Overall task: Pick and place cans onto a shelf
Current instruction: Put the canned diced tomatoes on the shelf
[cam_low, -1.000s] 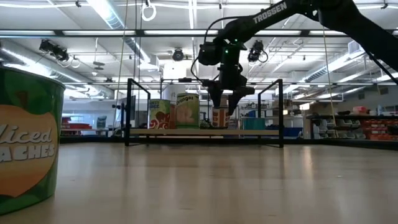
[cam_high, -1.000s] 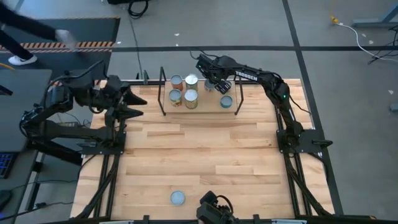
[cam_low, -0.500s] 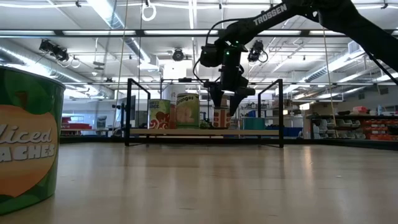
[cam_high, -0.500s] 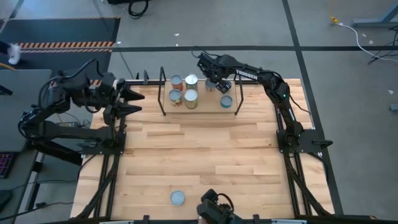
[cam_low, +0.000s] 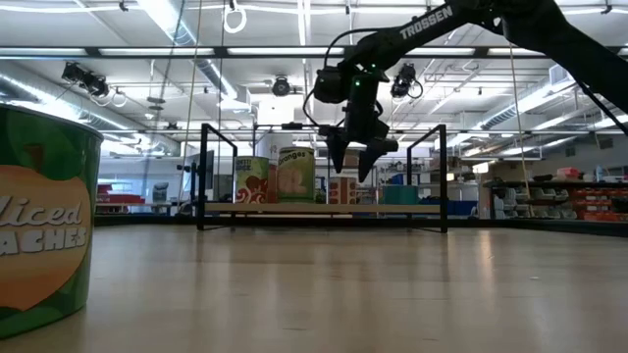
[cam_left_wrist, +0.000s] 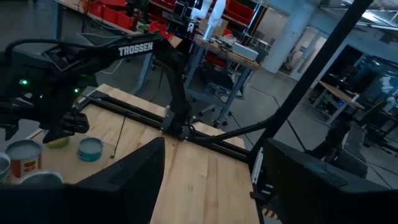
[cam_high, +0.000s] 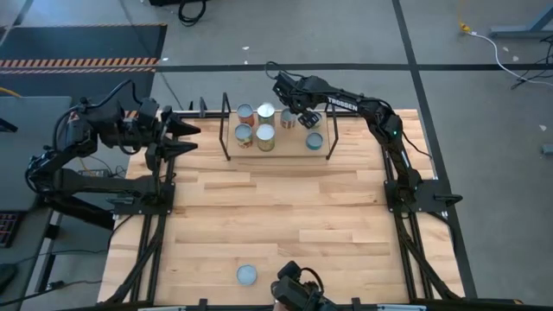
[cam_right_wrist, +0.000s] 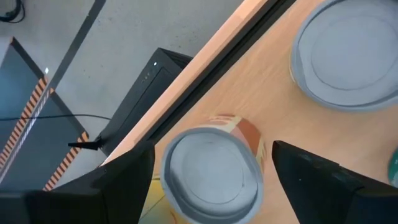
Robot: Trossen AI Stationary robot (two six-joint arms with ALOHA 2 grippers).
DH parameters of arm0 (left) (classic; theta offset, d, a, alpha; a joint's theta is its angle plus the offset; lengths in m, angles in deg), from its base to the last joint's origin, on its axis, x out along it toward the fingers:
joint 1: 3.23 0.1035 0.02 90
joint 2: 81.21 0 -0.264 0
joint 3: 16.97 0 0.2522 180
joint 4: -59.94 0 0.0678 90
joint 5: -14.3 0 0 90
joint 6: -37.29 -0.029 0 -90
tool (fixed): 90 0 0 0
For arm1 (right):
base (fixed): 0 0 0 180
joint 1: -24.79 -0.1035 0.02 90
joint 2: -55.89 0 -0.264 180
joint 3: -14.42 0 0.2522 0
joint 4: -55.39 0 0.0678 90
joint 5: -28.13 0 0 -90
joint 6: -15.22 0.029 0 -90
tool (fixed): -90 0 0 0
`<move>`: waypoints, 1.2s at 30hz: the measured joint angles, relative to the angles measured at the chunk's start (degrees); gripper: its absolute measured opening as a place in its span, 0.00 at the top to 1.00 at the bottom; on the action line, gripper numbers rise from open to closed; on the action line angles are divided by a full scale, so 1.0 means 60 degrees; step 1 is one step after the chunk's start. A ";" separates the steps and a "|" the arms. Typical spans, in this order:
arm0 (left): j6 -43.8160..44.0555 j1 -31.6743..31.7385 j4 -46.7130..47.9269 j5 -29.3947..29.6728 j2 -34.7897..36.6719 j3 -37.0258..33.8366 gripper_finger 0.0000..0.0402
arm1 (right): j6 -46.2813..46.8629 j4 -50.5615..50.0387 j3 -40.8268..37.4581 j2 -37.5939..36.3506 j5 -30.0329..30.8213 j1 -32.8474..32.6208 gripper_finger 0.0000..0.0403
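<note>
My right gripper (cam_low: 354,163) hangs just above the shelf (cam_low: 324,208), its two dark fingers spread wide and holding nothing; from the wrist I look straight down between them at the can (cam_right_wrist: 211,176) below, whose grey-silver lid is round with a raised rim and whose side shows a strip of orange-red and cream label. That orange-red can (cam_high: 288,118) stands upright on the back part of the light-wood board, close to the table's far edge, with my fingers apart from it on either side. Beside it in the wrist view is the lid of another can (cam_right_wrist: 348,59), equally grey and rimmed. From above, the shelf carries four more cans to the left of my gripper, clustered near the black rod upright (cam_high: 226,127), silvery-topped with yellowish and orange-red sides, and one blue-teal can (cam_high: 314,141) at the front right. At table height two of them show green and yellow fruit labels (cam_low: 294,175). One more can (cam_high: 247,275) stands alone near the table's front edge, well apart from the shelf. My left gripper (cam_high: 185,139) waits high above the table's left side, fingers parted and empty.
</note>
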 joint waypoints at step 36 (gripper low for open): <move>0.0088 0.0000 0.0200 0.0755 0.0310 0.0004 0.32 | -0.1388 0.1326 -0.1260 -0.0350 -0.0667 -0.0184 0.98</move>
